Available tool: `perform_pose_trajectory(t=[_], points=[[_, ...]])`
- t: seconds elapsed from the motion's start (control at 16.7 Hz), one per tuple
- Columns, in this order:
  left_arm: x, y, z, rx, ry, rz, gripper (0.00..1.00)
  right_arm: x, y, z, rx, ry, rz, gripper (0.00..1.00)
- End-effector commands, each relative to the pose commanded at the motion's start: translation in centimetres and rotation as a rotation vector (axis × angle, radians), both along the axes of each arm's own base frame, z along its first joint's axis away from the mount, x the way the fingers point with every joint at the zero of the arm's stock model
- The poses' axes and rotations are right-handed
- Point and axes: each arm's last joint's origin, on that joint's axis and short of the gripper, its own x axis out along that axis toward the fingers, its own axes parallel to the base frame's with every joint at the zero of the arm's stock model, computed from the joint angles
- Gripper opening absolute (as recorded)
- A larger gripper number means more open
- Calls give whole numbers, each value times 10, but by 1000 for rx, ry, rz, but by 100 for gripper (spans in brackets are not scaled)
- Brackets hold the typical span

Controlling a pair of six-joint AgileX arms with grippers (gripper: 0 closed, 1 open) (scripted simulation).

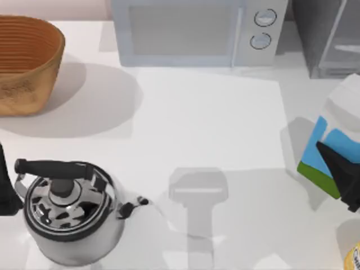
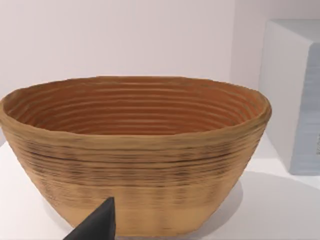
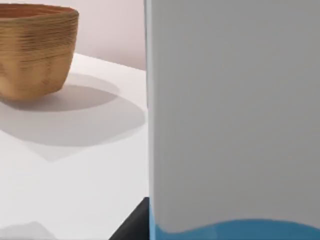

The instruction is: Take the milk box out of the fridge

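The milk box (image 1: 336,124) is at the table's right edge, outside the fridge (image 1: 326,34) and well in front of it. It looks large and tilted, with its white top, light-blue sides and green base showing. My right gripper (image 1: 341,175) is shut on the box low on its side, and one dark finger lies across the blue and green part. The right wrist view has the box's white wall (image 3: 235,115) very close. My left gripper (image 1: 4,191) is parked at the left edge beside the kettle.
A white microwave (image 1: 191,31) stands at the back centre, left of the fridge. A woven basket (image 1: 25,62) sits at the back left. A steel kettle (image 1: 70,211) with a black handle is at the front left. A yellow-labelled item (image 1: 353,256) is at the front right corner.
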Motion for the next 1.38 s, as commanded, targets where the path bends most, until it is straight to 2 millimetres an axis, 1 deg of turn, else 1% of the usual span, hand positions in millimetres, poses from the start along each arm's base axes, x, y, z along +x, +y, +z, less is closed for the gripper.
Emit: perform_pose_trajectory(t=[0.12, 0.24, 0.48, 1.26, 1.32, 1.38], points=[[0, 0, 0, 0, 0, 0, 100, 7, 9, -8, -2, -4, 3, 0], [0, 0, 0, 0, 0, 0, 100, 10, 15, -13, -3, -9, 5, 0], [0, 0, 0, 0, 0, 0, 100, 11, 16, -14, -4, -9, 4, 0], [0, 0, 0, 0, 0, 0, 100, 11, 16, -14, -4, -9, 4, 98], [0, 0, 0, 0, 0, 0, 100, 11, 16, -14, -4, -9, 4, 100], [0, 0, 0, 0, 0, 0, 100, 11, 16, -14, -4, -9, 4, 100]])
